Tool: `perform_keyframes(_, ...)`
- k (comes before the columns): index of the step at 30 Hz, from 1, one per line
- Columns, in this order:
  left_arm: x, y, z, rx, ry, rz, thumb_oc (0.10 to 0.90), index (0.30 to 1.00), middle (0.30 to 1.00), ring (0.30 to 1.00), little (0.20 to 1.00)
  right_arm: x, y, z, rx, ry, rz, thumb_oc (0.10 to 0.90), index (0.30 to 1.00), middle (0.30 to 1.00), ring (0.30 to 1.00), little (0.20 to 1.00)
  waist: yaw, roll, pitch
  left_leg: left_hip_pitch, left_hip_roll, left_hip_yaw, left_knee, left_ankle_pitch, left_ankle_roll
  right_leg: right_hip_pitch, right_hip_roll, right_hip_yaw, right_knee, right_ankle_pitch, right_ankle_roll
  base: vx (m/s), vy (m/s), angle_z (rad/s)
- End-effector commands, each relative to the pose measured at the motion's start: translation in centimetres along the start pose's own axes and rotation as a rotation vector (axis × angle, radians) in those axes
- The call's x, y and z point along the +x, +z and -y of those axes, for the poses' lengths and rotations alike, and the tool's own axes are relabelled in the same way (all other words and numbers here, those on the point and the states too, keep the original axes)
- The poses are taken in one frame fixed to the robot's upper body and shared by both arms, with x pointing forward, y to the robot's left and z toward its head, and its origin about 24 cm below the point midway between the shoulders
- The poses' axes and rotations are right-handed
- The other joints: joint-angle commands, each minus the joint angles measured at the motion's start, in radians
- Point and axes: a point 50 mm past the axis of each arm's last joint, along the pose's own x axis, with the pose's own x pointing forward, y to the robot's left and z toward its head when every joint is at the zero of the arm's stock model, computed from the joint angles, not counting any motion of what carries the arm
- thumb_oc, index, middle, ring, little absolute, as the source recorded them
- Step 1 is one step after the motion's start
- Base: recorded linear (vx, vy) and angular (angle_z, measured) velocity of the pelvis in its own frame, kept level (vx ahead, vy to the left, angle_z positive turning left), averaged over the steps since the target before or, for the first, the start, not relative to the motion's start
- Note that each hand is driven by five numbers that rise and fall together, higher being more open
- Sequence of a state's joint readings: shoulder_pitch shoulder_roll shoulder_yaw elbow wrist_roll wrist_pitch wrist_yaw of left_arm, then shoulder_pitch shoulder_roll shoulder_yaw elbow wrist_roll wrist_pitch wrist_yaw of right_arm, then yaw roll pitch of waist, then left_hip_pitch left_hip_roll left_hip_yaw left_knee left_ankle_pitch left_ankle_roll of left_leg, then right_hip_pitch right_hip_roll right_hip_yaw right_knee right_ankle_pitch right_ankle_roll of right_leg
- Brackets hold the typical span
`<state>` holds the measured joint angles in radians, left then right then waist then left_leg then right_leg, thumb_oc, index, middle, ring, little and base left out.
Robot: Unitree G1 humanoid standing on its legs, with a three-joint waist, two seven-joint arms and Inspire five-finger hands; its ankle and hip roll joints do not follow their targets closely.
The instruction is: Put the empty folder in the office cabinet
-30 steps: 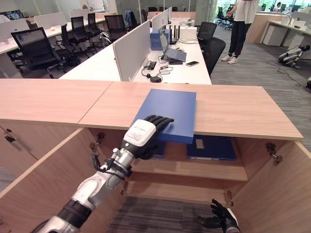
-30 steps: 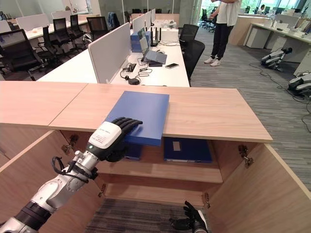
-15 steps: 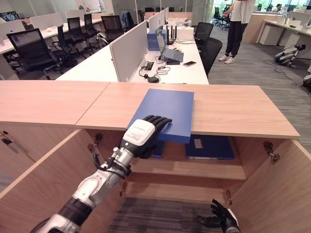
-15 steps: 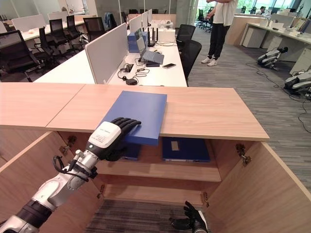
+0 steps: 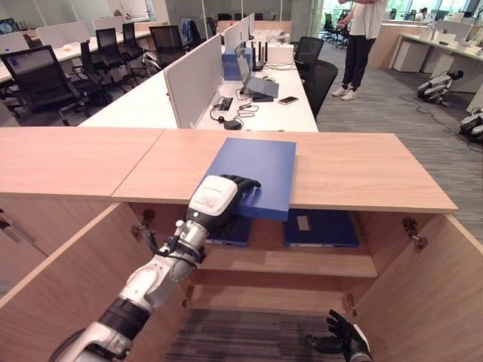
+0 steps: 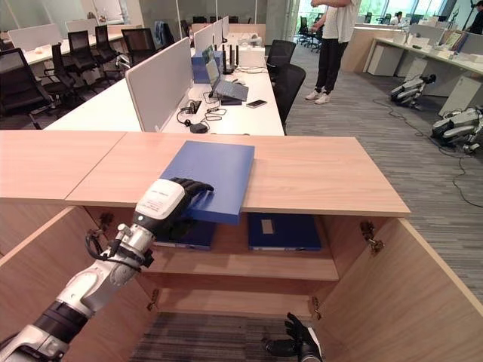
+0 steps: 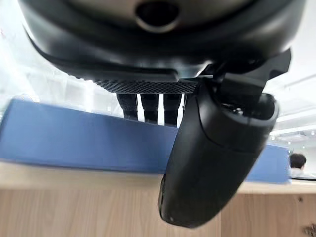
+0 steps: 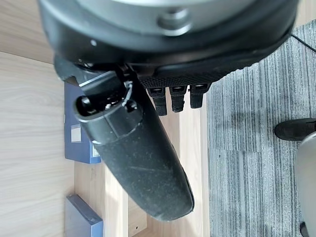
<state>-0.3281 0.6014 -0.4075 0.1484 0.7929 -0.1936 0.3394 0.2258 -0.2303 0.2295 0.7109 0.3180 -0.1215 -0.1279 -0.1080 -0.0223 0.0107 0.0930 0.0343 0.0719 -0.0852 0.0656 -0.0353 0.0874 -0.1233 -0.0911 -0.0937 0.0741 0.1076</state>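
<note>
Blue folder (image 5: 255,172) lies on the cabinet worktop (image 5: 362,170), near end overhanging the front edge above the open shelf (image 5: 302,260). Left hand (image 5: 219,202) clamps that overhang, fingers (image 7: 150,107) on top, thumb beneath. Right hand (image 5: 341,346) hangs low, fingers relaxed. Risk: one-sided grip, so the folder may droop or slip once clear of the edge.

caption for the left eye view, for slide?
Left hand grips the blue folder overhanging the open cabinet top.
</note>
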Motion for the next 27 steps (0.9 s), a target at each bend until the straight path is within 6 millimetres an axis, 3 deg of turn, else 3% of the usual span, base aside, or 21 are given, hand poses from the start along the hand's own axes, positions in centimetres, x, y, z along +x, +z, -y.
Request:
perform_keyframes(1, 3.5, -0.4, -2.3, 0.012, 0.106, -0.001, 0.400, 0.300, 0.300, 0.300, 0.300, 1.3, 5.5, -0.5, 0.062, 0.003, 0.219, 0.800, 0.900, 0.900, 0.900, 0.900, -0.007, -0.002, -0.002, 0.061, -0.031, -0.040, -0.002, -0.162, 0.019, -0.037, -0.014, -0.081, 0.072, -0.068, 0.061, 0.00, 0.000, 0.00)
perform_keyframes(7, 3.6, -0.2, -2.5, 0.006, 0.115, 0.006, 0.400, 0.300, 0.300, 0.300, 0.300, 1.4, 5.6, -0.6, 0.070, 0.005, 0.223, 0.800, 0.900, 0.900, 0.900, 0.900, -0.005, -0.004, -0.002, 0.063, -0.032, -0.046, -0.002, -0.164, 0.020, -0.035, -0.015, -0.083, 0.075, -0.071, 0.061, 0.00, 0.000, 0.00)
perform_keyframes(16, 3.4, -0.1, -4.3, 0.009, 0.191, 0.023, 0.400, 0.300, 0.300, 0.300, 0.300, 1.5, 5.5, -0.9, 0.087, 0.006, 0.218, 0.800, 0.900, 0.900, 0.900, 0.900, 0.007, -0.003, -0.001, 0.065, -0.031, -0.054, -0.002, -0.165, 0.021, -0.031, -0.015, -0.088, 0.076, -0.073, 0.058, 0.00, 0.000, 0.00)
perform_keyframes(20, 3.1, 0.1, -6.5, 0.003, 0.282, 0.047, 0.400, 0.300, 0.300, 0.300, 0.300, 1.5, 5.7, -1.0, 0.097, 0.013, 0.225, 0.800, 0.900, 0.900, 0.900, 0.900, 0.013, -0.005, -0.001, 0.065, -0.032, -0.060, -0.002, -0.164, 0.020, -0.029, -0.014, -0.090, 0.075, -0.076, 0.057, 0.01, -0.010, 0.06)
perform_keyframes(22, 2.7, 0.7, -8.7, -0.032, 0.386, 0.077, 0.400, 0.300, 0.300, 0.300, 0.300, 1.5, 5.7, -1.2, 0.108, 0.013, 0.225, 0.800, 0.900, 0.900, 0.900, 0.900, 0.022, -0.006, -0.002, 0.066, -0.032, -0.066, -0.002, -0.164, 0.020, -0.026, -0.013, -0.094, 0.074, -0.077, 0.054, 0.01, -0.016, 0.06)
perform_keyframes(25, 2.2, 1.2, -10.4, -0.080, 0.473, 0.103, 0.400, 0.300, 0.300, 0.300, 0.300, 1.5, 5.9, -1.3, 0.117, 0.013, 0.231, 0.800, 0.900, 0.900, 0.900, 0.900, 0.029, -0.009, 0.000, 0.058, -0.035, -0.071, -0.002, -0.150, 0.021, -0.031, -0.017, -0.099, 0.073, -0.067, 0.052, -0.02, -0.014, 0.05)
perform_keyframes(26, 1.5, 1.9, -12.2, -0.125, 0.560, 0.143, 0.400, 0.300, 0.300, 0.300, 0.300, 1.6, 6.2, -1.5, 0.126, 0.018, 0.244, 0.800, 0.900, 0.900, 0.900, 0.900, 0.037, -0.009, 0.000, 0.056, -0.035, -0.076, -0.002, -0.149, 0.021, -0.030, -0.018, -0.101, 0.072, -0.066, 0.051, 0.00, -0.015, 0.05)
perform_keyframes(27, 1.4, 1.9, -12.2, -0.126, 0.559, 0.141, 0.400, 0.300, 0.300, 0.300, 0.300, 1.6, 6.2, -1.5, 0.124, 0.019, 0.243, 0.800, 0.900, 0.900, 0.900, 0.900, 0.036, -0.007, -0.002, 0.060, -0.033, -0.077, -0.002, -0.159, 0.020, -0.025, -0.015, -0.100, 0.070, -0.074, 0.053, 0.00, 0.000, 0.00)
